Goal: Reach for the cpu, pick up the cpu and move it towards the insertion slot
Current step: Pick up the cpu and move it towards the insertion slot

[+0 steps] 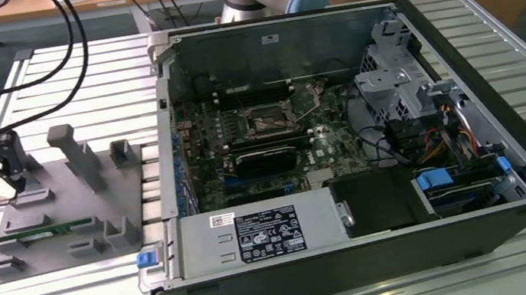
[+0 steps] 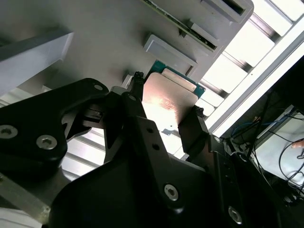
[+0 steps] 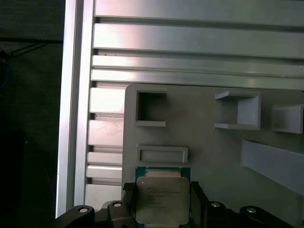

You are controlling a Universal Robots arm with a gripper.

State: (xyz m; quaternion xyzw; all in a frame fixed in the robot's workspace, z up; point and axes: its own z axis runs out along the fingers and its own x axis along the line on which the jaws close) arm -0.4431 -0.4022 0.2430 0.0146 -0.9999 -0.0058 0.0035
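Black jaws of the gripper (image 2: 167,96) clamp two opposite edges of the cpu (image 3: 161,202), by the grey fixture's (image 3: 209,142) border near the worktop (image 1: 33,91) edge. Well apart, the insertion slot (image 1: 267,121) lies inside the open computer case (image 1: 501,83), with bare slats between.

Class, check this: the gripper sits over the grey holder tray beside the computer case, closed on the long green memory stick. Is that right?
Not quite. The gripper is closed on the square chip, as the first wrist view shows; the memory stick lies apart in the exterior view.
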